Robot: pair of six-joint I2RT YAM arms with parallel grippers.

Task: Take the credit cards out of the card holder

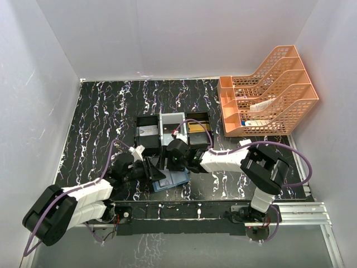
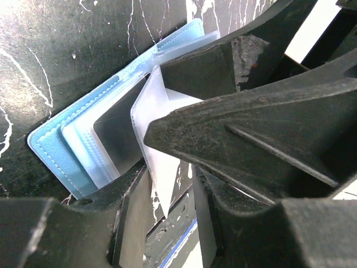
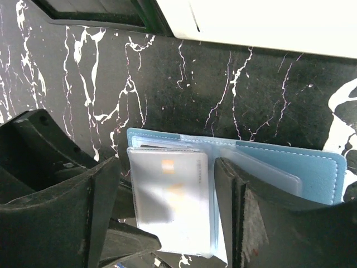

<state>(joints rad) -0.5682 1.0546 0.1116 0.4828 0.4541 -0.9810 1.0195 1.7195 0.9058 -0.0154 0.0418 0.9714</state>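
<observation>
While card holder (image 3: 318, 173) lies open, right jaws spread astride grey card (image 3: 170, 201), left jaws at clear sleeve (image 2: 162, 167), grip unclear

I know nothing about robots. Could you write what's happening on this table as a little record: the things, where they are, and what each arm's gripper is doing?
holder: blue card holder, open, near edge of table
card: dark grey, inside a clear pocket
right gripper: open, jaws either side of that pocket
left gripper: around a clear flap of the holder; grip unclear
behind: three-compartment tray; orange rack far right
</observation>
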